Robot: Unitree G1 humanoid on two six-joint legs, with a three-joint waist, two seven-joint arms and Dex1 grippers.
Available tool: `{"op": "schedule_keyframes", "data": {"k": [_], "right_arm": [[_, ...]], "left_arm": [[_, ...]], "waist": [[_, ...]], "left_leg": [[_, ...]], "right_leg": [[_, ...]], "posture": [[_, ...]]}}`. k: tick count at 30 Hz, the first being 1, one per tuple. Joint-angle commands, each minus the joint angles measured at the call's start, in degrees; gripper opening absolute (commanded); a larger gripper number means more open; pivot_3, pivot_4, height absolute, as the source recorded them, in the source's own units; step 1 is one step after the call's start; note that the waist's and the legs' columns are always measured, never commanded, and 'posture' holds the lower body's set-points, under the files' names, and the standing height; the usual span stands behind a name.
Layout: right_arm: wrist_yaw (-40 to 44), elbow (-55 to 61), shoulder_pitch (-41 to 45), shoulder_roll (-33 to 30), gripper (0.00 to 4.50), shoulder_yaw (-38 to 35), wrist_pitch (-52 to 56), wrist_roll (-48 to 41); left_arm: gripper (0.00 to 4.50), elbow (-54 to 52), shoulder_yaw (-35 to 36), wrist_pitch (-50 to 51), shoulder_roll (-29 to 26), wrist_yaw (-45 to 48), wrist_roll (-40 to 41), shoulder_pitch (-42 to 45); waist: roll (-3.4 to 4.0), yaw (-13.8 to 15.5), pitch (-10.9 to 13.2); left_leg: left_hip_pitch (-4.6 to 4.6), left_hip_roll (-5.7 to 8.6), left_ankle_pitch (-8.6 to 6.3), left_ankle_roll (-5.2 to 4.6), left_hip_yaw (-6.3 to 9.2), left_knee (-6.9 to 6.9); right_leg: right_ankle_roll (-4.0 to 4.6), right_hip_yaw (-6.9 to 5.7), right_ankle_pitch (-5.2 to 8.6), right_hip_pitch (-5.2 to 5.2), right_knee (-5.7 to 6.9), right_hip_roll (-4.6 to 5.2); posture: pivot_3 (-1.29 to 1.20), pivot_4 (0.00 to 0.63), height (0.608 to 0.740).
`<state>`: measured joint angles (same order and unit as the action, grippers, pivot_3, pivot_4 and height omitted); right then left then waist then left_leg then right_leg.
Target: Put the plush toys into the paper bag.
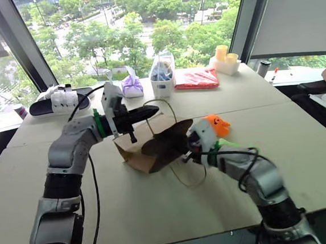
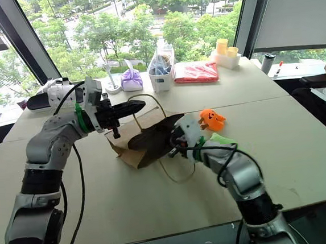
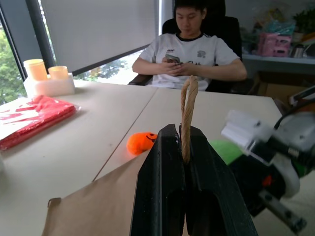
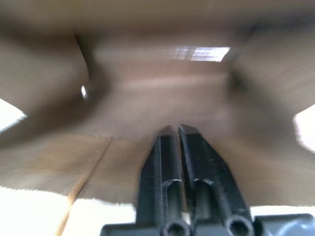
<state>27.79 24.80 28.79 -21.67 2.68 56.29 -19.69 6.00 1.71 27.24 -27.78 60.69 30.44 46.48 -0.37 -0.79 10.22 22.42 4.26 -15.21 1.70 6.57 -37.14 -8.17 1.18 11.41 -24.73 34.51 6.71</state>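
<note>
Setting: beige table (image 1: 159, 213) beside big windows.
Paper bag (image 1: 148, 149): lying on its side mid-table, dark mouth facing the right arm.
Left gripper (image 3: 186, 147): clenched on the bag's cord handle (image 3: 188, 110), lifting it.
Right gripper (image 4: 179, 132): fingers together, empty, tips inside the bag's mouth.
Orange plush toy (image 2: 211, 118): on the table just beyond the right wrist.
Green plush toy (image 3: 227, 149): right beside the orange one.

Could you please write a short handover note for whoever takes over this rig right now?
Left gripper: shut on the cord handle, holding the paper bag open on its side on the table.
Right gripper: fingers together, empty, inside the bag's mouth.
Orange plush toy and green plush toy: both on the table beside the bag's mouth, behind the right wrist.
Done: bag held open.
Left: both toys go in.
</note>
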Motion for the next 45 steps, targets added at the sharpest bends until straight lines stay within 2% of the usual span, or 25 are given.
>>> {"op": "schedule_keyframes", "data": {"k": [1, 5, 6, 10, 12, 22, 25, 31, 33, 38, 41, 45], "right_arm": [[4.5, 10.5, -1.1, -9.1, 2.23, -8.8, 7.7, -6.3], [7.9, 12.4, -4.6, -19.4, 4.2, -14.1, 8.8, -8.2], [8.2, 11.1, -6.2, -21.2, 4.47, -14.8, 7.8, -7.5], [8.3, 6.0, -11.2, -23.9, 4.47, -12.9, 0.9, -3.8], [8.1, 2.1, -13.0, -22.8, 4.47, -11.5, -2.2, -2.6], [8.6, -14.7, -11.5, -23.6, 4.47, -1.0, -19.3, 9.3], [9.1, -17.2, -10.9, -23.7, 3.68, -0.1, -23.4, 11.6], [8.7, -18.8, -9.2, -22.9, 0.76, -1.0, -25.7, 13.1], [8.9, -17.5, -8.8, -23.5, 0.01, -1.4, -25.3, 13.4], [15.1, -1.8, -4.8, -27.0, 0.01, -3.9, -16.9, 5.7], [18.3, 6.1, -1.6, -27.3, 0.01, -2.2, -12.9, 1.2], [16.8, 10.2, 3.7, -23.0, 0.01, 2.6, -9.0, -1.0]], "left_arm": [[0.0, -1.9, 0.7, -1.4, 0.1, -0.2, 0.1, -0.1], [0.0, -1.7, 0.5, -1.9, 0.4, 0.1, 0.2, -0.4], [0.0, -1.7, 0.4, -2.1, 0.6, 0.1, 0.2, -0.4], [0.0, -1.9, 0.0, -2.6, 1.2, 0.1, 0.1, -0.5], [0.0, -2.3, -0.1, -2.6, 1.4, -0.2, 0.1, -0.5], [0.0, -3.6, 0.0, -1.9, 0.5, -1.0, -0.1, -1.1], [0.0, -4.1, 0.1, -1.9, 0.4, -1.7, -0.1, -1.4], [0.0, -4.3, 0.5, -1.9, -0.2, -2.3, 0.0, -1.9], [0.0, -4.1, 0.6, -1.9, -0.3, -2.4, 0.1, -1.8], [0.0, -2.4, 1.9, -1.4, -0.3, -3.7, 0.6, -1.0], [0.0, -1.3, 2.0, -1.5, 0.0, -4.1, 0.7, -0.4], [0.0, -0.9, 1.6, -1.7, 0.1, -4.1, 0.5, -0.1]], "waist": [[0.0, 0.2, 0.0], [-0.02, 0.2, 0.0], [-0.02, 0.1, 0.0], [-0.02, 0.0, 0.0], [-0.04, 0.1, 0.0], [-0.04, 0.0, 0.0], [-0.04, 0.1, 0.0], [-0.04, 0.0, 0.0], [-0.04, 0.1, 0.0], [0.0, 0.0, 0.0], [-0.01, -0.1, 0.0], [-0.04, 0.1, 0.0]], "left_leg": [[0.0, 0.0, -0.01, -0.03, -0.01, 0.0], [-0.03, 0.0, -0.05, -0.08, -0.05, -0.02], [-0.03, -0.01, -0.05, -0.08, -0.04, -0.03], [-0.05, -0.03, -0.05, -0.1, -0.09, -0.02], [-0.06, -0.02, -0.05, -0.1, -0.13, -0.03], [-0.05, -0.01, -0.04, -0.09, -0.15, -0.09], [-0.05, -0.01, -0.04, -0.08, -0.13, -0.08], [-0.05, -0.01, -0.04, -0.07, -0.13, -0.09], [-0.05, -0.01, -0.04, -0.07, -0.12, -0.09], [-0.04, -0.01, -0.04, -0.07, -0.1, -0.08], [-0.05, -0.03, -0.04, -0.07, -0.08, -0.07], [-0.04, -0.03, -0.04, -0.08, -0.02, -0.08]], "right_leg": [[0.0, 0.0, 0.0, 0.02, -0.03, 0.0], [0.0, -0.03, 0.0, 0.17, -0.19, 0.0], [0.0, -0.03, 0.0, 0.18, -0.19, 0.0], [0.0, -0.02, 0.0, 0.18, -0.18, 0.0], [0.0, 0.01, 0.0, 0.18, -0.17, 0.0], [0.0, 0.03, 0.0, 0.18, -0.17, 0.01], [0.0, 0.03, 0.0, 0.18, -0.17, 0.01], [0.0, 0.03, 0.0, 0.18, -0.17, 0.01], [0.0, 0.03, 0.0, 0.18, -0.17, 0.01], [0.0, 0.03, 0.0, 0.17, -0.17, 0.01], [0.0, 0.02, 0.0, 0.17, -0.17, -0.01], [0.0, -0.04, 0.0, 0.2, -0.2, 0.0]], "posture": [[0.0, 0.15, 0.74], [0.0, 0.15, 0.74], [0.0, 0.15, 0.74], [0.0, 0.15, 0.74], [0.0, 0.15, 0.74], [0.0, 0.15, 0.74], [0.0, 0.15, 0.74], [0.0, 0.15, 0.74], [0.0, 0.15, 0.74], [0.0, 0.15, 0.74], [0.0, 0.15, 0.74], [0.0, 0.15, 0.74]]}}
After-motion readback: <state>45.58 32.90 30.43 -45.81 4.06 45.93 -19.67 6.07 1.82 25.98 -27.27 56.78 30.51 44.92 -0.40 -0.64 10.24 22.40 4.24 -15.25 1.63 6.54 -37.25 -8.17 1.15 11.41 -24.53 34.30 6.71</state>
